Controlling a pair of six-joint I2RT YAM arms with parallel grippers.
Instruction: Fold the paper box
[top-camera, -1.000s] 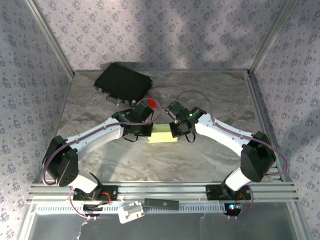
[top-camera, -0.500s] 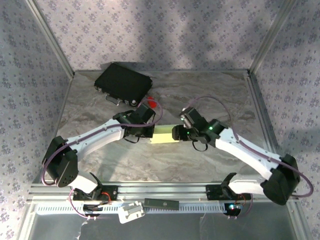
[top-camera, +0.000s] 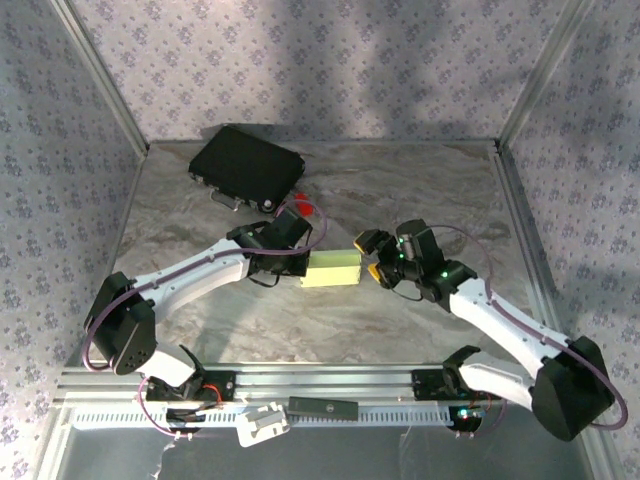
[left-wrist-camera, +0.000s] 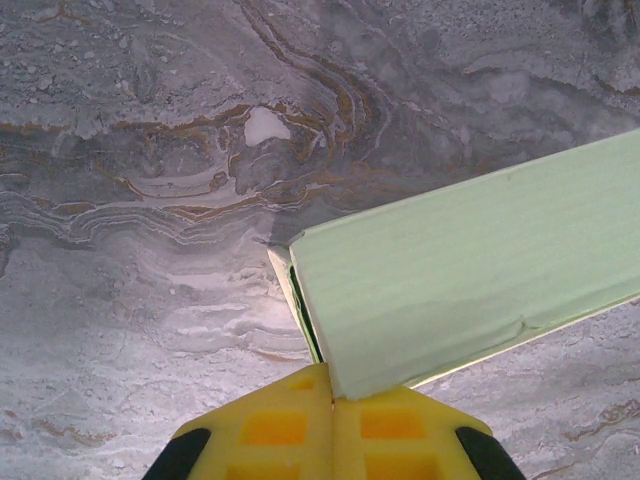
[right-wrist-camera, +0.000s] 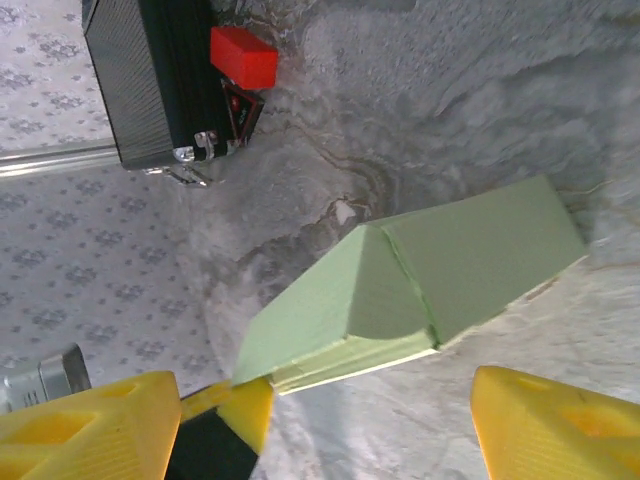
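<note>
The paper box (top-camera: 333, 269) is a pale green, small partly folded box held up above the marble table (top-camera: 440, 190) between the two arms. My left gripper (top-camera: 303, 264) is at its left end. In the left wrist view the yellow fingertips (left-wrist-camera: 270, 425) of the left gripper (left-wrist-camera: 333, 396) are shut on a corner of the paper box (left-wrist-camera: 470, 270). My right gripper (top-camera: 368, 256) stands open just off the box's right end. From the right wrist, the paper box (right-wrist-camera: 420, 275) lies ahead of the right gripper (right-wrist-camera: 320, 425), whose wide-apart fingers (right-wrist-camera: 550, 425) hold nothing.
A black case (top-camera: 246, 165) lies at the back left of the table, with a small red object (top-camera: 300, 201) beside it. Both also appear in the right wrist view, the case (right-wrist-camera: 150, 70) and the red object (right-wrist-camera: 243, 55). Patterned walls enclose the table; a metal rail (top-camera: 320, 378) runs along the front.
My right gripper has opened, let go of the paper box and drawn back to the right, its arm swinging outward. The left gripper has stayed shut on the box.
</note>
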